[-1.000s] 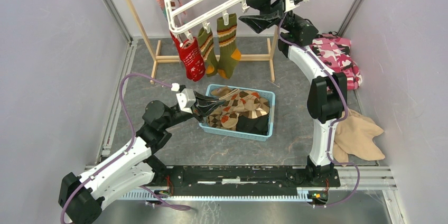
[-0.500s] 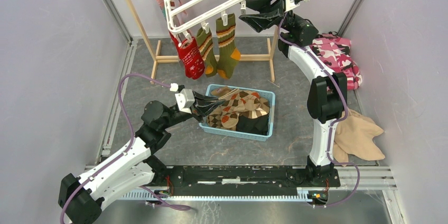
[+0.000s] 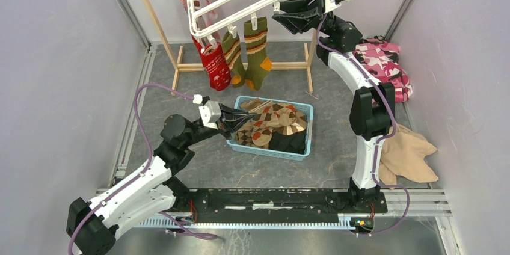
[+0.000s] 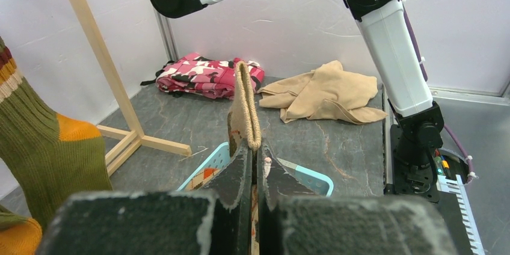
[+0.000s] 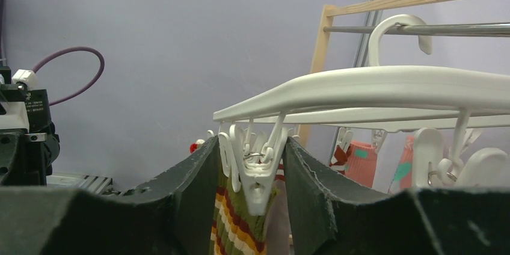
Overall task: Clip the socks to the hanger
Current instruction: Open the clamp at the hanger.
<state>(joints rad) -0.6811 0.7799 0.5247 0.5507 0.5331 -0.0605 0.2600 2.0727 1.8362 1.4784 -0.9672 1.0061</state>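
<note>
Left gripper [image 4: 255,159], near the centre of the top view, is staying pinched tight on the ribbed tan cuff of one sock [image 4: 245,104], which is standing up limp above the jaws. Just beside it the light blue plastic basket [image 3: 311,124] is holding the remaining socks [image 3: 270,124], a soft argyle heap in brown, tan and orange. Further up, a red sock [image 3: 215,68] and two olive striped knit ones [image 3: 258,50] are hanging from the hanger [image 5: 391,83], a rigid white plastic rack on a wooden stand [image 4: 99,56]. Upper centre: right gripper [image 5: 251,147] is narrowing from wide to about half, its pads now bracketing a white clip [image 5: 255,177] and apparently touching its wings. Likely squeezing it open for the held sock.
</note>
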